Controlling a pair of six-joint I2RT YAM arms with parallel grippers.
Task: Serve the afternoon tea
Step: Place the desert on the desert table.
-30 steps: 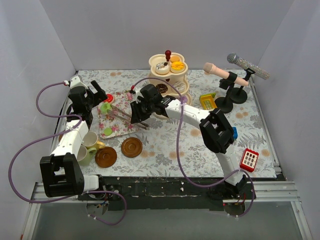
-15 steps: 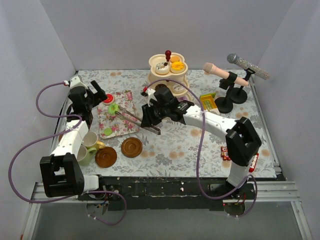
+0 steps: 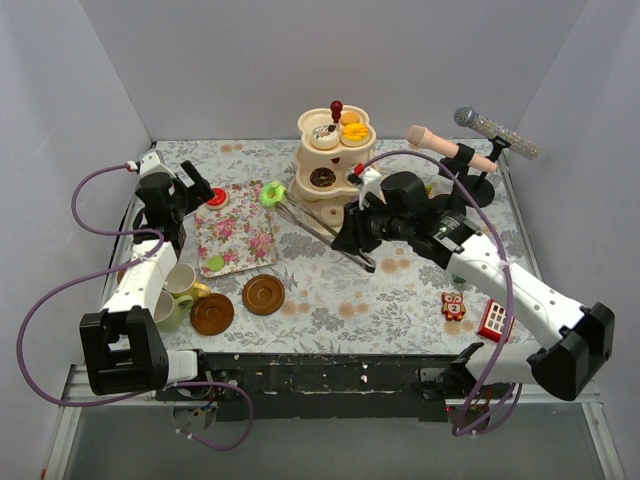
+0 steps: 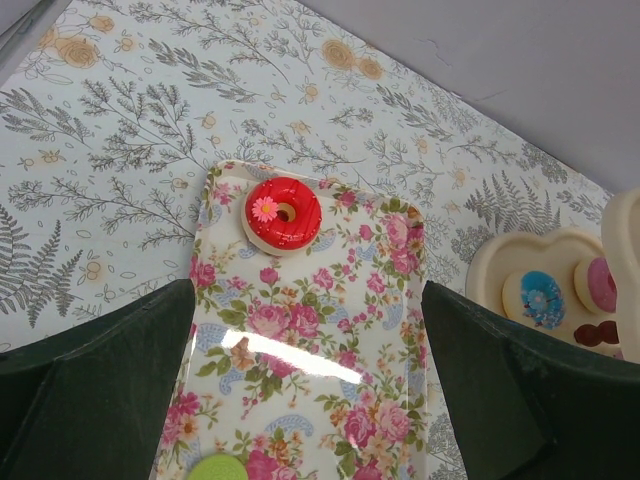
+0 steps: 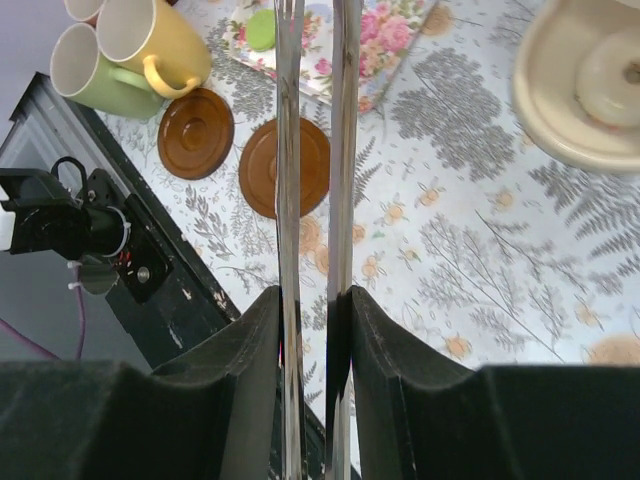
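Note:
The cream three-tier stand (image 3: 335, 165) with a red knob (image 3: 337, 105) stands at the back middle, with cakes on its tiers. My right gripper (image 3: 352, 238) is shut on the metal tongs (image 3: 320, 230); their tips hold a green donut (image 3: 270, 193) just left of the stand's bottom tier. In the right wrist view the tongs (image 5: 312, 150) run between my fingers and the donut is out of frame. My left gripper (image 3: 190, 195) is open above the floral tray (image 4: 320, 330), near a red donut (image 4: 283, 212). A green cake (image 3: 215, 263) lies on the tray.
Pastel cups (image 3: 180, 290) and two brown saucers (image 3: 212, 314) (image 3: 264, 295) sit at the front left. Two microphones on a stand (image 3: 470, 150) are at the back right, with a yellow block (image 3: 415, 203) near them. Small red toys (image 3: 497, 320) lie at the front right.
My right arm has swung right and back, carrying the tongs with the green donut from the tray to beside the stand. The left arm has not moved.

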